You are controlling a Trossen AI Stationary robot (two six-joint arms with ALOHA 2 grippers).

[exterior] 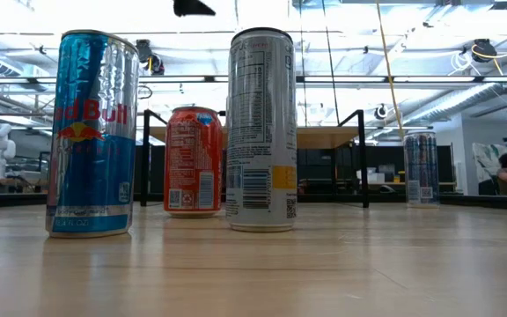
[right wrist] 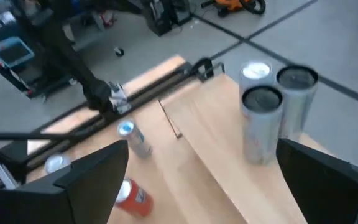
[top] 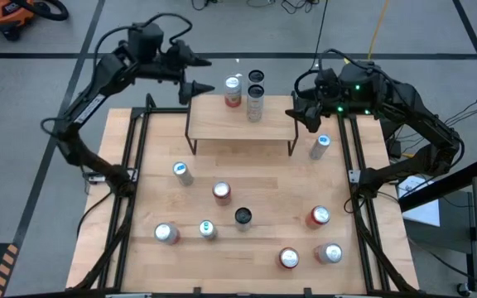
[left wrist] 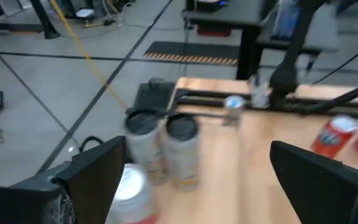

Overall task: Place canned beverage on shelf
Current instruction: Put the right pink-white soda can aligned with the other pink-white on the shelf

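Left fingers [top: 195, 74] spread, empty, poised just beside the shelf [top: 240, 122] edge nearest them. Right fingers [top: 302, 114] spread, empty, at the opposite shelf edge. Three cans [top: 255, 91] stand on the shelf between both grippers; others remain on the counter [top: 247, 244].

- Left gripper [top: 203, 74] raised at the far left, jaws spread wide, holding nothing, arm bent back at the elbow.
- Right gripper [top: 295, 114] raised at the far right, jaws likewise wide and empty.
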